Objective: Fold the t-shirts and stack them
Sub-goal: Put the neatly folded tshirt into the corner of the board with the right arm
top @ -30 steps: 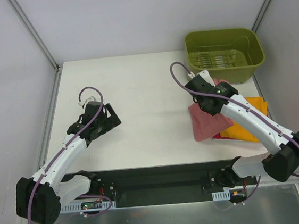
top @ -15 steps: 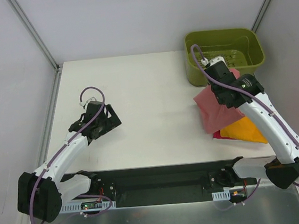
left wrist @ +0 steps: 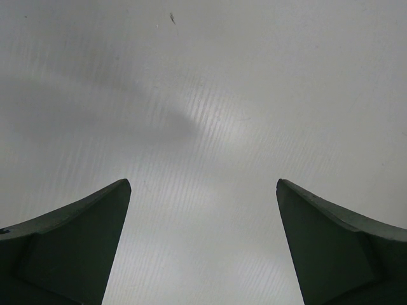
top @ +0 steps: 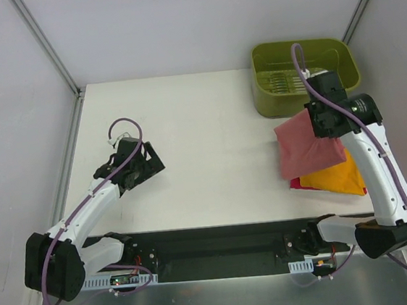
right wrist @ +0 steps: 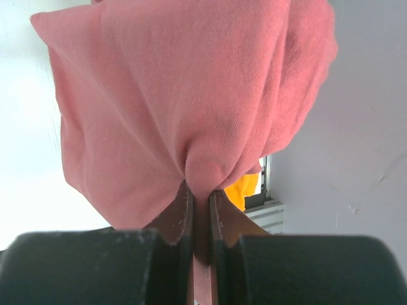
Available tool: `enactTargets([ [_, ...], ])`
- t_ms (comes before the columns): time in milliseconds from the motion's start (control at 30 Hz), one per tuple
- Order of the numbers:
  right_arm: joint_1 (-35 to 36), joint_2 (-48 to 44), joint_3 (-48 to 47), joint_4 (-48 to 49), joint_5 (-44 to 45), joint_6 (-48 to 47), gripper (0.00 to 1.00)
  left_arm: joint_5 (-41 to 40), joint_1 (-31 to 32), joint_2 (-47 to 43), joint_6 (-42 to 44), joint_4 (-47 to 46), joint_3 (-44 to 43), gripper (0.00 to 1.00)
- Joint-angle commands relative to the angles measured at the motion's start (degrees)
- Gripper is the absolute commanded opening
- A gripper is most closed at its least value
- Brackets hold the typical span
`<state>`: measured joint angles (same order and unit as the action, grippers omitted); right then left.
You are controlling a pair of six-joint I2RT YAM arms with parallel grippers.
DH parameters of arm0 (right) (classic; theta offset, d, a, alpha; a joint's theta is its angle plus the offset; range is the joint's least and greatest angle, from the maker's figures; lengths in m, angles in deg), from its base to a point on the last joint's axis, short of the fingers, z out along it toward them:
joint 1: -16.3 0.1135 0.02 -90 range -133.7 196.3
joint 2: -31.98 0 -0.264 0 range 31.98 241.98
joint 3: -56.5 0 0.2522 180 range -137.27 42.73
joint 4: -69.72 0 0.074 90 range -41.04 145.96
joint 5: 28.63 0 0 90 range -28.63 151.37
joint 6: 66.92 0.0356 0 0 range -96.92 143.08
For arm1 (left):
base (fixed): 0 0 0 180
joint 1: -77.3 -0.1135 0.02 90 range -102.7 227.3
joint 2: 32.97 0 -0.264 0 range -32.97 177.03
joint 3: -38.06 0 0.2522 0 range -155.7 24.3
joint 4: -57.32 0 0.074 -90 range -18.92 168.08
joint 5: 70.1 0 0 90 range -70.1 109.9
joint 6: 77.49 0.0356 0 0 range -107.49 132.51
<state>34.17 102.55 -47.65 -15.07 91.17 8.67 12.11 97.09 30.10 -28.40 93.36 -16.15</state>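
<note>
Top external view: the salmon t-shirt point(top: 306, 147) hangs off the surface point(top: 200, 124) at about 3 o'clock, clamped in the right hand point(top: 329, 119). It is plain, dusty red and matte, a soft, roughly rectangular fold with rounded, sagging corners. Its pinched edge lies toward 1 o'clock and the loose cloth trails toward 7 o'clock. In the right wrist view the fingers point(right wrist: 181, 213) are pressed together on a small bunched nub of fine-knit fabric, which fans out above them in smooth creases.

Below and partly under it, at about 4 o'clock, the orange t-shirt point(top: 333, 177) lies flat, with a sliver of the magenta t-shirt point(top: 294, 184) showing at its edge toward 9 o'clock. The green tub point(top: 297, 43), hard, glossy and round-cornered, sits at 1 o'clock.

The left hand point(top: 143, 166) is at 8 o'clock, its dark wedge fingers point(left wrist: 76, 248) wide apart.
</note>
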Motion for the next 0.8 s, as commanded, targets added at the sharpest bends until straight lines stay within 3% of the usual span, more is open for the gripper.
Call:
enactTargets([
  [0,-4.7,-3.7,-1.5,-0.6,-3.9,-2.4,0.01,0.5,-0.5,0.6,1.2,0.2,-1.1,0.99],
  [300,-14.4,-2.5,2.5,3.9,-10.0,-6.1,0.0,0.8,-0.8,1.0,1.5,0.2,-1.3,0.99],
  [667,-27.0,6.8,14.6,18.0,-5.5,-10.2,0.02,0.6,-1.2,1.4,2.1,0.2,-1.4,0.99],
  [767,-30.2,9.8,16.9,21.4,-5.8,-11.3,0.09,0.5,-1.3,1.5,2.2,0.2,-1.4,0.99],
])
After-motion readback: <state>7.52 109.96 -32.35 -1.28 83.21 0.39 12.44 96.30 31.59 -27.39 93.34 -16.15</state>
